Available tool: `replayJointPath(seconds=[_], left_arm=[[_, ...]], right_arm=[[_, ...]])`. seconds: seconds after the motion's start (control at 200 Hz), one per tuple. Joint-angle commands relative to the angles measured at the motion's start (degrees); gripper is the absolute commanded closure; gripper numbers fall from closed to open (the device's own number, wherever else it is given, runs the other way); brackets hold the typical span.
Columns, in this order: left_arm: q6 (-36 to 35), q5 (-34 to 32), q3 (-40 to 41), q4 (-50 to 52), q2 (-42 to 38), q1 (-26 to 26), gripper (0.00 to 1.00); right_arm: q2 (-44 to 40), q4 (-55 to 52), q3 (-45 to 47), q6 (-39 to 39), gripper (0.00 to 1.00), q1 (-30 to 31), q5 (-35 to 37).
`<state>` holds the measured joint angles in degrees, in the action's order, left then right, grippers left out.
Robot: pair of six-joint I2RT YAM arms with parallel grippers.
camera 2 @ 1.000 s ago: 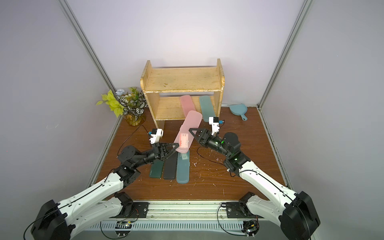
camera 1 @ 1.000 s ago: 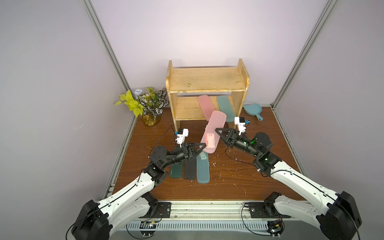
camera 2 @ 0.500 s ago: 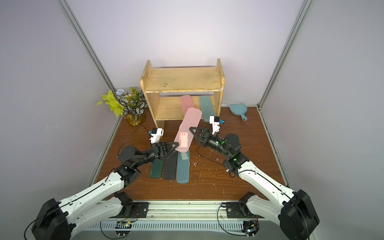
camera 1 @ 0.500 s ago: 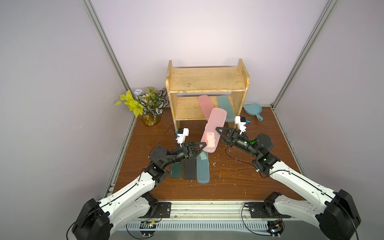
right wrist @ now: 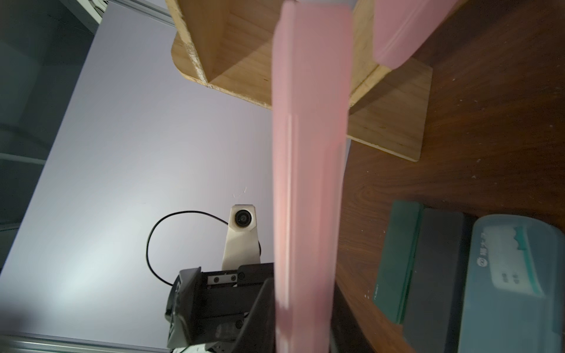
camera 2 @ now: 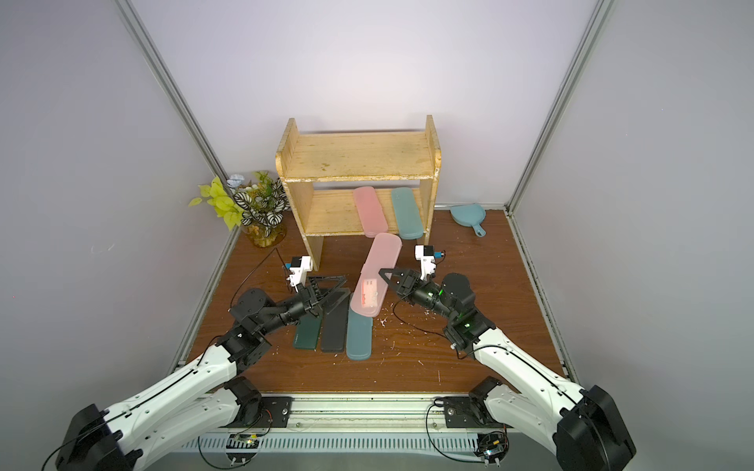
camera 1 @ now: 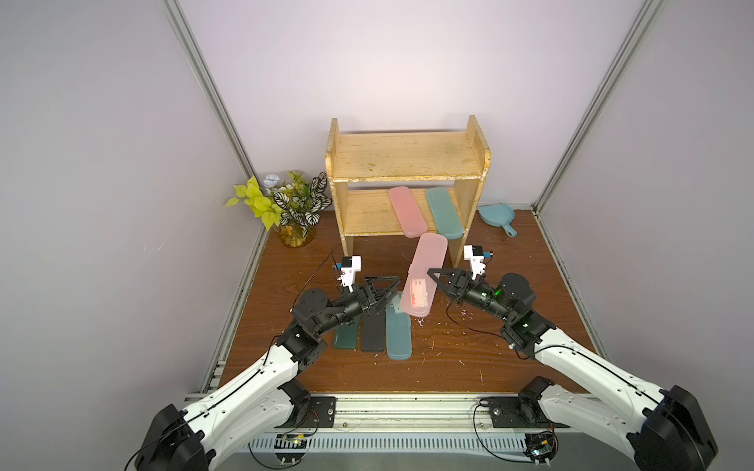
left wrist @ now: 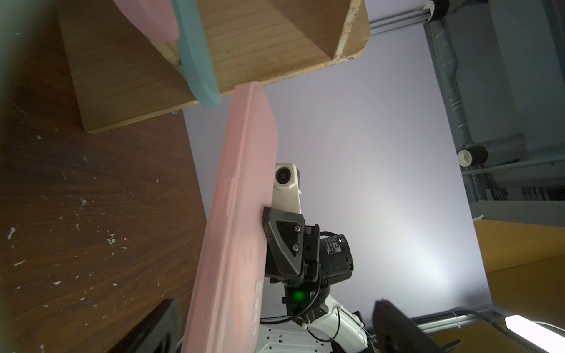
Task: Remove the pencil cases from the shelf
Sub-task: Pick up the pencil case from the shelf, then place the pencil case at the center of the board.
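Right fingers [left wrist: 284, 244] clamped on the edge of a pink case [camera 1: 422, 277], held tilted above the desk [camera 1: 469, 359]. Left fingers [left wrist: 393, 325] spread wide just beside it, gripping nothing. Second pink case [camera 1: 407, 214] and teal case [camera 1: 444, 212] lie on the lower tier of the shelf [camera 1: 367, 212].

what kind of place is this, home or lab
Probably a robot test cell: two white arms mounted on a metal rail, bare grey panel walls, and a small shelf on a tabletop.
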<state>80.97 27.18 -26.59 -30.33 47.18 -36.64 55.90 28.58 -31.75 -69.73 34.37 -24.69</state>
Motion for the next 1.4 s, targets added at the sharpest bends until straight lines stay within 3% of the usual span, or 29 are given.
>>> replayJointPath(seconds=[0.0,0.38,0.636,1.396], left_arm=[[-4.33,-6.9,-0.22,12.61,-3.87,-0.38,0.0],[-4.87,-21.69,-1.35,34.13,-15.58,-0.31,0.01],[-4.42,-22.15,-1.98,35.9,-16.62,-0.31,0.01],[-3.87,-24.06,-2.44,36.13,-16.5,-0.35,0.01]], right_arm=[[-2.97,-6.28,1.05,8.05,0.75,-0.69,-2.35],[-3.63,-11.25,9.34,16.4,0.75,-3.59,-7.38],[4.59,-9.65,9.57,20.96,0.74,-6.44,-14.67],[21.66,-1.42,8.82,22.31,0.75,-8.62,-20.21]])
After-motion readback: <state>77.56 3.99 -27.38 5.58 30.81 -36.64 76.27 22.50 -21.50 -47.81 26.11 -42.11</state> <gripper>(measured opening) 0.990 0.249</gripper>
